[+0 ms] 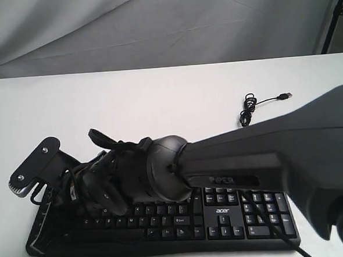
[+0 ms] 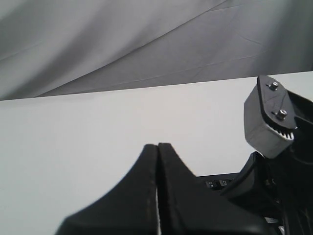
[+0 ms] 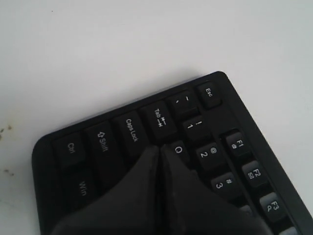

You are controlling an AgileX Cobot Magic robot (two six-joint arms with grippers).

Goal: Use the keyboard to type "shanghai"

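Note:
The black keyboard (image 1: 223, 218) lies along the table's near edge, with its acer logo right of the middle. My right arm reaches across it to its left end. The right gripper (image 3: 160, 147) is shut, and its joined tips rest on the keys between Caps Lock and Q, where the keyboard (image 3: 132, 129) shows its left corner. In the exterior view that gripper (image 1: 99, 203) is a dark mass over the left keys. My left gripper (image 2: 157, 145) is also shut and holds nothing. It hovers over white table with a strip of keyboard (image 2: 217, 183) behind it, and does not show in the exterior view.
The keyboard's thin black cable (image 1: 249, 109) lies coiled on the white table (image 1: 158, 106) behind the right side, its plug (image 1: 285, 96) loose. A grey bracket (image 1: 31, 169) on the right wrist sticks out over the keyboard's left end. The same bracket (image 2: 269, 117) shows beside the left gripper.

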